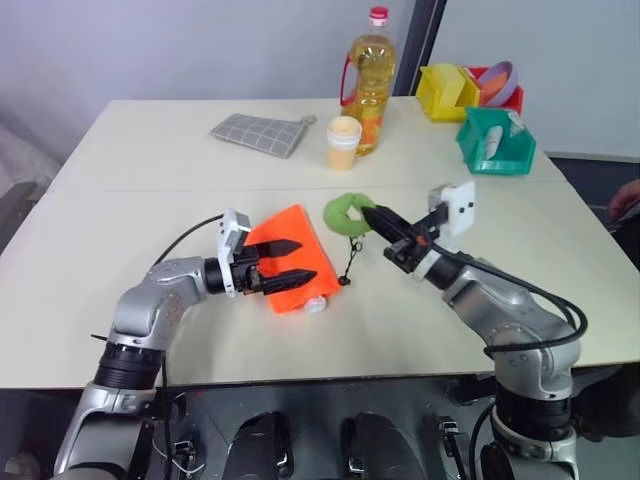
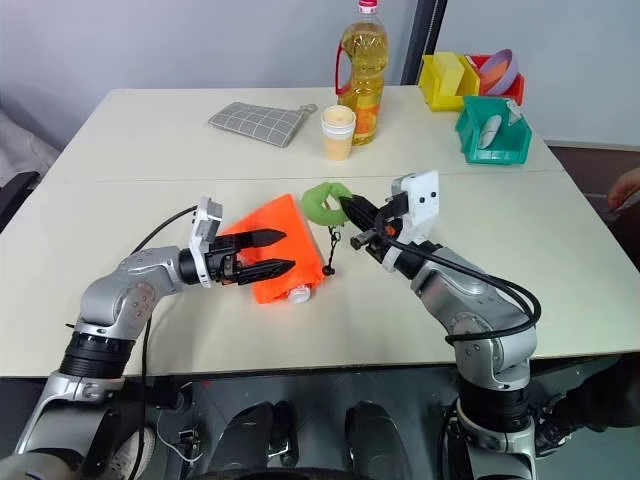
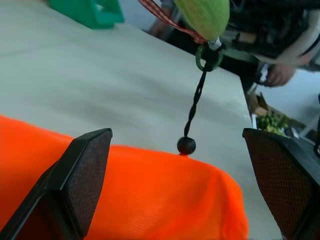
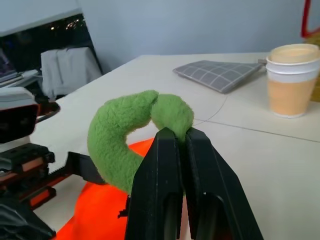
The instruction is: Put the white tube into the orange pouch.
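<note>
Pale and wide, the table (image 1: 120,180) spread under both my arms, with clutter only along its far edge.

My left gripper (image 1: 283,264) pointed level across the tabletop, its two black fingers (image 3: 82,175) spread wide and gripping nothing. Directly under and between those fingers lay the orange pouch (image 1: 290,240), flat on the table, so my left arm was the nearer one to it. Just past my lower left fingertip, at the pouch's near corner, I could see the white tube (image 1: 316,305): only its capped end poked out from the pouch edge. I could not tell whether the rest sat inside the fabric or merely beneath it, nor how its long axis ran.

My right gripper (image 1: 372,216) was clenched tight on the green plush tag (image 4: 125,130), which hung raised off the table beyond my left fingertips. From that tag a short black cord (image 3: 195,110) with a bead dangled toward the pouch's right edge.

I judged the next move to turn on that tube end: it lay just beside my open left fingers and well apart from my busy right ones.

Further out stood a paper cup (image 1: 343,142), a yellow oil bottle (image 1: 371,75) and a grey checked cloth (image 1: 258,132).
</note>
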You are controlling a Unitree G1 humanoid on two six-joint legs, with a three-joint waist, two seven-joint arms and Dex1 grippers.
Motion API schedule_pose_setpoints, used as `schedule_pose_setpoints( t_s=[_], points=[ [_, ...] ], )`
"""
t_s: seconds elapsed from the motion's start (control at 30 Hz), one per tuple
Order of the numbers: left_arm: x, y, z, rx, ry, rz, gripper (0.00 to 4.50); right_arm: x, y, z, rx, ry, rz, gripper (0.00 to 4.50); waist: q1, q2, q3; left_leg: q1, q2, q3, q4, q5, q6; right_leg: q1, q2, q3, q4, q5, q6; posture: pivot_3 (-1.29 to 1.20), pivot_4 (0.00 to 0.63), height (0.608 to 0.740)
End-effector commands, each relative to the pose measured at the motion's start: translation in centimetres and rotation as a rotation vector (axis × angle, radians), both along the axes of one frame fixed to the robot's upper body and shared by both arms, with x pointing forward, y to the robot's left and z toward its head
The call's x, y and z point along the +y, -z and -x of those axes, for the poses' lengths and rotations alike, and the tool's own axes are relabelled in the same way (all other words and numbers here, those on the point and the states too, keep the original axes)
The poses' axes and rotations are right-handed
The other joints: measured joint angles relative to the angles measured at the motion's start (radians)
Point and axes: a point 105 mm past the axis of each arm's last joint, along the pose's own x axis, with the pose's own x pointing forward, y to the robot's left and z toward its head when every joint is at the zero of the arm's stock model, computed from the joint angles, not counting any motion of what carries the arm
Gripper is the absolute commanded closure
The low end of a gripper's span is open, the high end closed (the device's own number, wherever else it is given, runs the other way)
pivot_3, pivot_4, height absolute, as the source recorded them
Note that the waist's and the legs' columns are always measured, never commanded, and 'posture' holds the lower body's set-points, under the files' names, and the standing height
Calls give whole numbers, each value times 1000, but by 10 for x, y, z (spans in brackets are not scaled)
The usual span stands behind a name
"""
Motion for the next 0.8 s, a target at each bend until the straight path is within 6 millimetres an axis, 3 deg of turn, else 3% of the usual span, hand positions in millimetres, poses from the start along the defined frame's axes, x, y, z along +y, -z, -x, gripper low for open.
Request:
schedule_pose_setpoints(
  t_s=[0.03, 0.27, 0.57, 0.8],
  points=[
    [0, -8, 0, -82, 16, -31, 6, 14, -22, 7, -96, -44, -19, 4450, -1, 0, 0, 0, 0, 0, 0, 0, 0, 0, 0, 0, 0, 0, 0, 0, 150, 740],
    [-3, -5, 8, -196, 8, -108, 6, 30, -28, 2, -104, -54, -31, 4450, 0, 0, 0, 0, 0, 0, 0, 0, 0, 0, 0, 0, 0, 0, 0, 0, 150, 740],
    [-7, -10, 8, -324, -170, -143, 6, 36, -25, -4, -94, -45, -39, 4450, 0, 0, 0, 0, 0, 0, 0, 0, 1, 0, -1, 0, 0, 0, 0, 0, 150, 740],
    [-41, -19, 22, -461, -219, -186, 6, 35, -21, -9, -79, -45, -47, 4450, 3, 0, 0, 0, 0, 0, 1, 0, 1, 1, -1, 0, 0, 0, 0, 0, 150, 740]
  ],
)
